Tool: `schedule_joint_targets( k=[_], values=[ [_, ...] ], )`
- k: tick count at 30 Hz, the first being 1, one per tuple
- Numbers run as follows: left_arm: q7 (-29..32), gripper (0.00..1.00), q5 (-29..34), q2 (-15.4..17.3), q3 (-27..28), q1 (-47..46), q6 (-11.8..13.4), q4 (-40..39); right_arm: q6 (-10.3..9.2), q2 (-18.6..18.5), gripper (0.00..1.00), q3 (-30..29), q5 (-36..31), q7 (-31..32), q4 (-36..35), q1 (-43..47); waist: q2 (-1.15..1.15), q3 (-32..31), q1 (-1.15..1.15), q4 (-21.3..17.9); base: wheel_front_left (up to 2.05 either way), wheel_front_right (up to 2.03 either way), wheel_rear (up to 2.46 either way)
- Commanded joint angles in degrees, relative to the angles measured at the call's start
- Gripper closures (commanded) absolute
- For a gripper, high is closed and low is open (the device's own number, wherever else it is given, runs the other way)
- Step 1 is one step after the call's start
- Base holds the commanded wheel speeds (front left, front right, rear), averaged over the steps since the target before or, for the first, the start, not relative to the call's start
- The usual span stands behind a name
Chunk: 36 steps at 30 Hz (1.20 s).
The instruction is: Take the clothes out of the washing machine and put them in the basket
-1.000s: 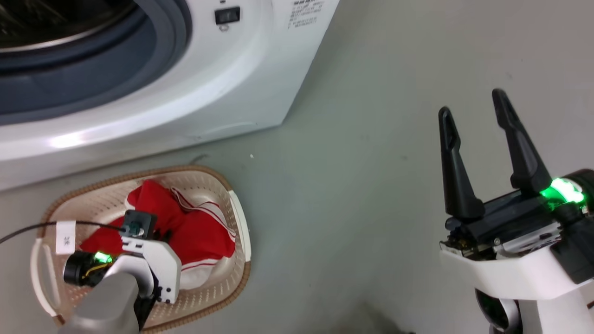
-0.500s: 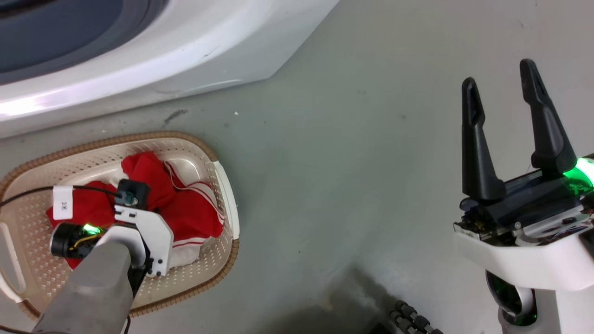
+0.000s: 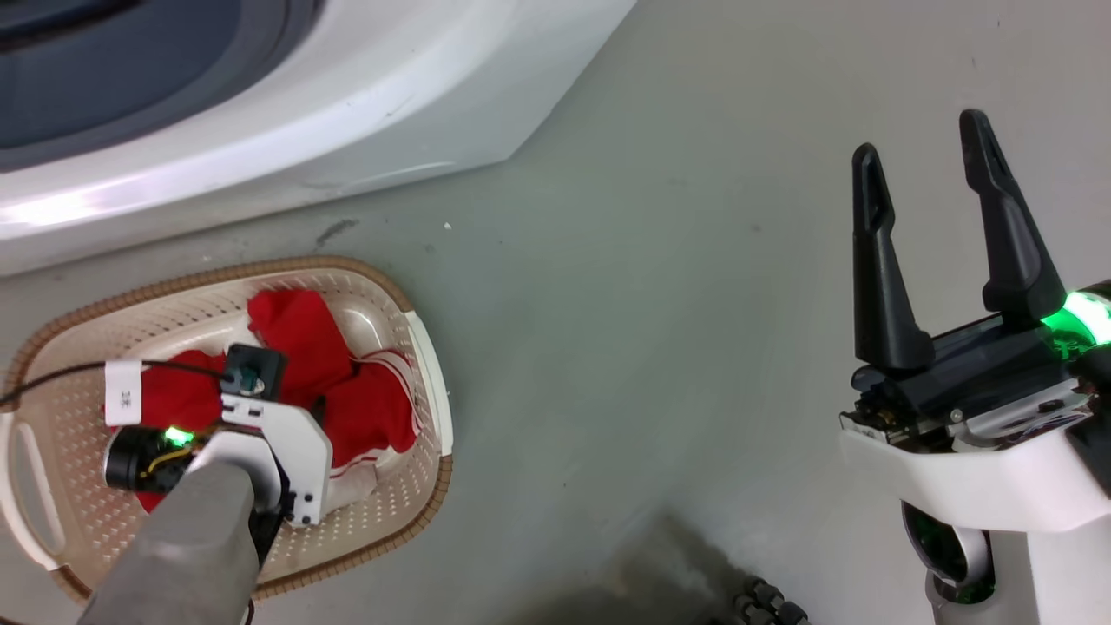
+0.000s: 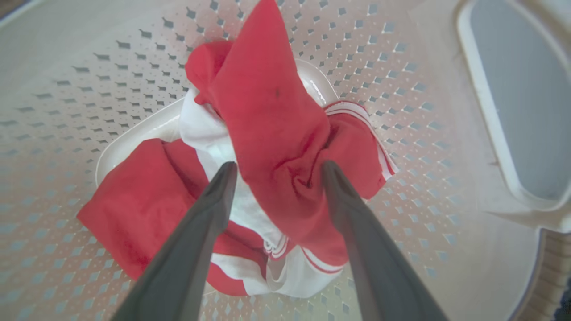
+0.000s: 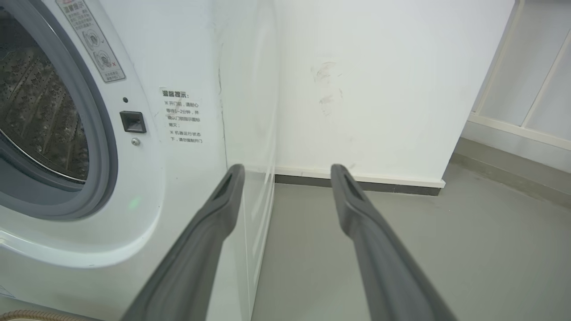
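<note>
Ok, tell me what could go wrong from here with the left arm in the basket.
A red fold of the clothes sits between the open fingers of the left gripper; lifting may snag it and drag it out of the basket.
The black cable by that wrist crosses the basket rim and could catch.
The washing machine drum is partly visible, so a piece might remain inside.

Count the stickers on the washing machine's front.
2 on the washing machine: one warning sticker beside the porthole rim, one text label right of the latch. Others may be hidden.
</note>
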Motion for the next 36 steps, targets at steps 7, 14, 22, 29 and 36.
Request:
schedule_joint_targets(
  k=[7, 14, 22, 29, 36],
  values=[
    [-3.88, 0.0, -0.5, -1.55, -0.11, 3.69, -0.69, 0.16, -0.02, 0.04, 0.0, -0.25, -1.22, -0.14, 1.66, 3.28, 0.0, -7.01, -0.01, 1.76, 0.0, 0.0, 0.0],
    [-5.69, 0.0, 0.22, -2.51, 0.72, 8.04, 0.72, -3.19, -0.02, 0.02, 0.0, -0.88, -1.77, -0.15, 4.26, 7.69, 0.0, -14.09, -0.01, 3.79, 0.0, 0.0, 0.0],
    [-5.65, 0.0, 3.61, -0.48, 7.74, 15.7, 5.58, -18.18, -0.02, 0.0, 0.0, -1.58, -2.76, -0.15, 6.12, 12.3, 0.0, -21.05, -0.01, 6.26, 0.0, 0.0, 0.0],
    [-5.66, 0.0, 9.71, 0.02, 16.15, 24.28, 9.26, -32.03, -0.02, 0.02, 0.0, -2.14, -3.49, -0.15, 6.87, 15.57, 0.0, -26.22, -0.01, 8.34, 0.0, 0.0, 0.0],
    [-5.66, 0.0, 16.07, -1.46, 24.22, 31.28, 11.12, -43.41, -0.02, 0.01, 0.0, -2.72, -4.12, -0.15, 7.48, 18.08, 0.0, -30.24, -0.01, 10.25, 0.0, 0.0, 0.0]
  ],
)
